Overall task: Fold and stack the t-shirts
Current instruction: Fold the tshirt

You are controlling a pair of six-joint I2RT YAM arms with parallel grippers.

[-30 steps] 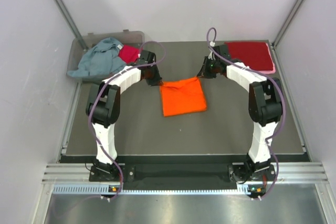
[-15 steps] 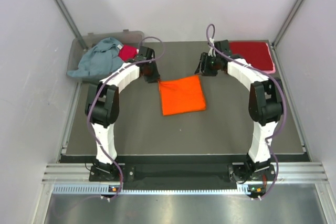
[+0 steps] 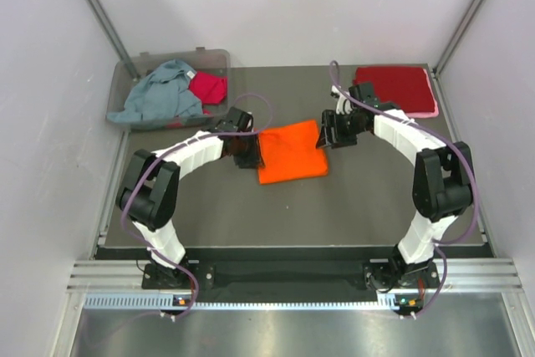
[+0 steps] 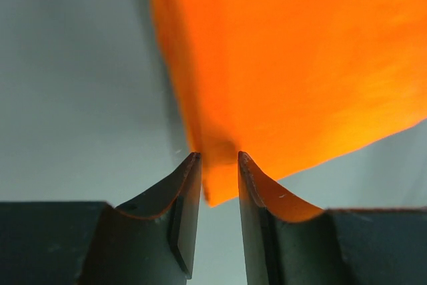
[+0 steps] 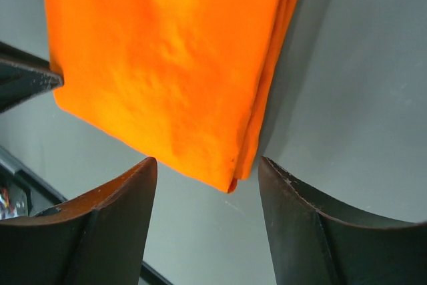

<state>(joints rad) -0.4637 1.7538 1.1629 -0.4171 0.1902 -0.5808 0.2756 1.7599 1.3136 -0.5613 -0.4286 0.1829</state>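
The orange t-shirt lies folded into a compact, roughly square packet in the middle of the bench, with one arm at each side of it. From the left wrist view, the left gripper has its fingers drawn narrow over the packet's edge, and bare table shows in the slot between them below the cloth, so I read that as no grip on the shirt. The right gripper stands wide, its fingers either side of a corner of the packet and, as far as I can see, not touching it.

At the far right corner of the bench a dark red t-shirt sits flat on a pink t-shirt (only a strip of pink shows along its edge), which I take to be the stack. The grey-blue t-shirt and the magenta t-shirt are bunched up in the clear bin at the far left.

My judgement: two are stacked, the orange one looks folded but is not yet on the stack, and the two in the bin are unfolded.
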